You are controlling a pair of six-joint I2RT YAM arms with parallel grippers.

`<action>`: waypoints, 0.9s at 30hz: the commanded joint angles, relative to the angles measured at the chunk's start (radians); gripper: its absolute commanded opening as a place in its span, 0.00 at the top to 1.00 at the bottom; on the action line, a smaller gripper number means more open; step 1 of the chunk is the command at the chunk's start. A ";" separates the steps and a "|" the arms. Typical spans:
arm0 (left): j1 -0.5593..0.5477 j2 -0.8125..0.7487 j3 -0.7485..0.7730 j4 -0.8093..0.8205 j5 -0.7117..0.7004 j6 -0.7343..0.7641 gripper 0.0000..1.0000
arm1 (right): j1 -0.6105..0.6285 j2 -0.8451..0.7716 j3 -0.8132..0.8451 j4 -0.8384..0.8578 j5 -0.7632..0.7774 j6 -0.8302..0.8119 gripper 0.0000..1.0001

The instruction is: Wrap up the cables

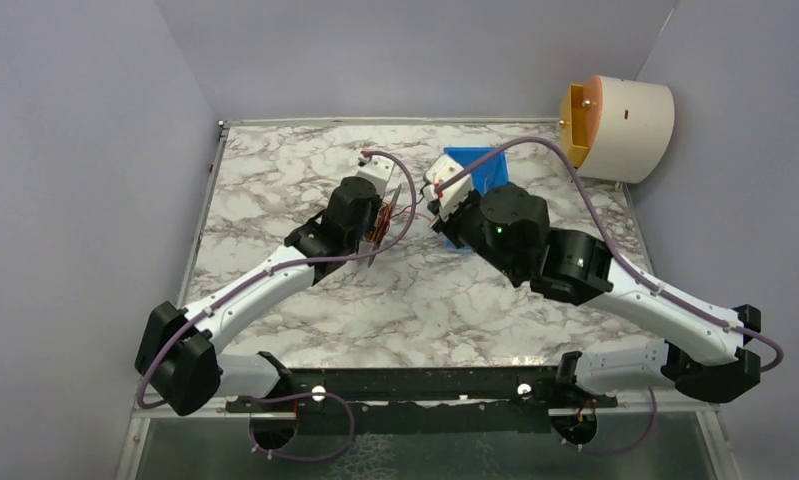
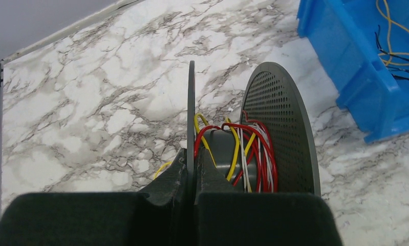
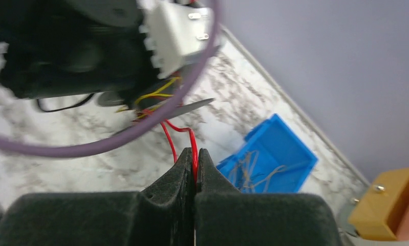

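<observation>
Currently the spool (image 2: 279, 128) is being clamped by its thin flange in the left pincer (image 2: 193, 154); a red cable (image 3: 192, 143) leading off the spool is being pinched in the right pincer (image 3: 195, 154). Judged light, limp, springy: grip close to spool.

The top camera looks down from behind the robot over the whole marble table (image 1: 305, 170). Both wrist cameras sit close: the left faces the black spool (image 2: 279, 128), the right faces the left arm (image 3: 64, 46). All three share the blue bin (image 1: 480, 168)
</observation>
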 commanded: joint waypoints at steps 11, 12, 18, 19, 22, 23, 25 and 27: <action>-0.033 -0.274 -0.101 -0.105 0.316 0.108 1.00 | -0.294 0.089 0.038 0.150 -0.035 -0.231 0.99; -0.035 -0.290 -0.107 -0.117 0.343 0.116 1.00 | -0.312 0.097 0.039 0.155 -0.035 -0.220 0.99; -0.039 -0.374 -0.109 -0.176 0.470 0.085 1.00 | -0.426 0.138 0.015 0.156 -0.078 -0.102 0.99; -0.039 -0.388 -0.106 -0.181 0.489 0.071 1.00 | -0.446 0.142 0.005 0.152 -0.097 -0.074 0.99; -0.039 -0.436 -0.083 -0.198 0.540 0.038 1.00 | -0.499 0.146 -0.042 0.148 -0.151 0.003 0.99; -0.039 -0.451 -0.071 -0.208 0.550 0.029 1.00 | -0.513 0.147 -0.060 0.149 -0.168 0.027 0.99; -0.039 -0.479 -0.037 -0.231 0.570 0.018 1.00 | -0.550 0.152 -0.093 0.145 -0.214 0.070 0.99; -0.039 -0.498 0.010 -0.258 0.583 0.004 1.00 | -0.580 0.151 -0.127 0.146 -0.271 0.106 0.99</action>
